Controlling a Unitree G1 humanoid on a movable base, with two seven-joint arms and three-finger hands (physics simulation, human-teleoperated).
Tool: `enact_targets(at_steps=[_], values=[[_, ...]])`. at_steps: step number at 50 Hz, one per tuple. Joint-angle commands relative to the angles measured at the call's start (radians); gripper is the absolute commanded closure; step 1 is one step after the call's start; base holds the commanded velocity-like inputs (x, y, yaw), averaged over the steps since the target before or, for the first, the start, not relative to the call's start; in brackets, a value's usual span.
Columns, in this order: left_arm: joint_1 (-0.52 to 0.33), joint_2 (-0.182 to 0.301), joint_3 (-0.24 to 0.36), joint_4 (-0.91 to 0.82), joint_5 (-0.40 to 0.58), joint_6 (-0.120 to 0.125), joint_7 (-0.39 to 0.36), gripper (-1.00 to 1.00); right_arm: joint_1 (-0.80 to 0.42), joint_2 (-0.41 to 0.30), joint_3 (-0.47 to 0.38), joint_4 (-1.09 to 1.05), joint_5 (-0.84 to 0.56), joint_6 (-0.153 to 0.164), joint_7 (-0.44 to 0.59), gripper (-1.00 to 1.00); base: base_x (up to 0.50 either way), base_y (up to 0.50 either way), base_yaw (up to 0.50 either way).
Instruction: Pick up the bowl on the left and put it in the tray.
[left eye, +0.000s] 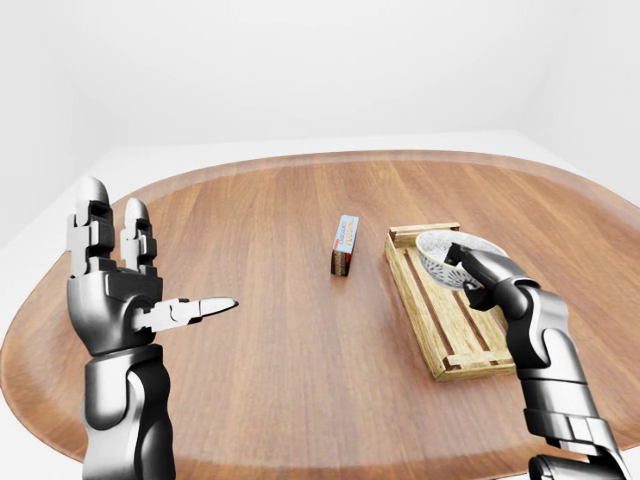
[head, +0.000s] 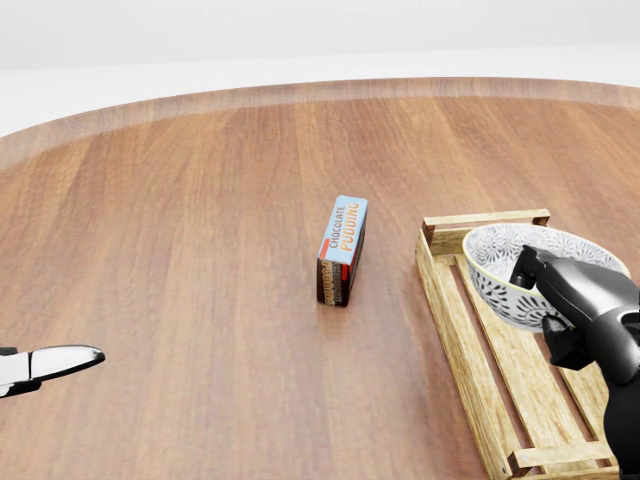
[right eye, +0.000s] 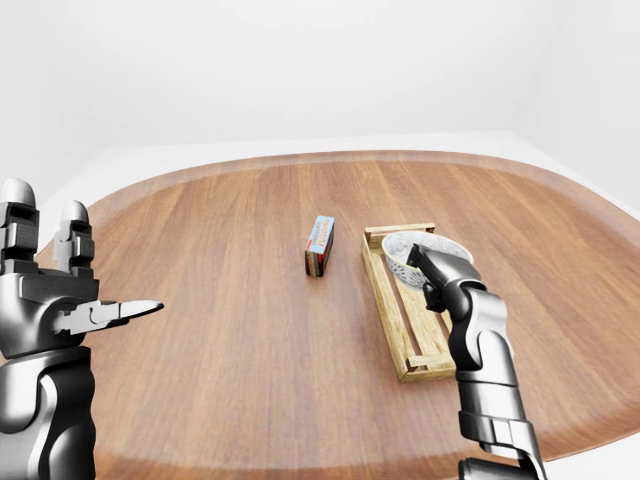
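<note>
While the right hand (head: 578, 300) grips the bowl (head: 503, 256) at the tray (head: 455, 322), a box (head: 342, 250) (CHOCOLATE PUDDING) stands apart.

From where I stand: one bowl (head: 503, 262), one wooden tray (head: 453, 318), one pudding box (head: 342, 250), one table (head: 190, 240), and two hands, the left hand (left eye: 110, 292) and the right hand (head: 568, 296).
</note>
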Motion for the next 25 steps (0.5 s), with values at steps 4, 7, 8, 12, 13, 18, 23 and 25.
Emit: enact_targets(at_steps=[4,7,8,12,13,18,23,25], values=[[-0.003,0.001,0.002,0.005,-0.002,0.0,0.0,-1.0,-0.013,-0.007,0.012,0.037,-0.152,0.0,-0.054,1.0,0.0,0.0,0.0],[0.0,0.0,0.0,0.008,-0.001,0.0,-0.001,-1.0,-0.014,0.002,0.009,0.047,-0.167,0.0,-0.068,1.0,0.0,0.0,0.0],[-0.001,0.0,-0.001,0.009,-0.001,0.0,-0.001,-1.0,-0.013,0.005,0.01,0.05,-0.17,0.0,-0.069,1.0,0.0,0.0,0.0],[0.0,0.001,-0.001,0.005,-0.001,0.0,-0.001,-1.0,-0.012,0.005,0.013,0.055,-0.203,0.0,-0.069,1.0,0.0,0.0,0.0],[-0.001,0.001,0.0,0.006,-0.002,0.0,-0.001,-1.0,-0.012,0.004,0.013,0.054,-0.214,0.0,-0.066,1.0,0.0,0.0,0.0],[-0.002,0.001,-0.001,0.009,-0.001,0.0,-0.001,-1.0,-0.013,0.014,0.012,0.065,-0.224,0.0,-0.076,1.0,0.0,0.0,0.0],[-0.002,0.001,-0.003,0.016,0.002,0.0,-0.002,-1.0,-0.017,0.02,0.013,0.084,-0.216,0.0,-0.101,1.0,0.0,0.0,0.0],[0.001,0.0,-0.004,0.011,0.002,0.0,-0.002,-1.0,-0.017,0.023,0.014,0.101,-0.204,0.0,-0.117,1.0,0.0,0.0,0.0]])
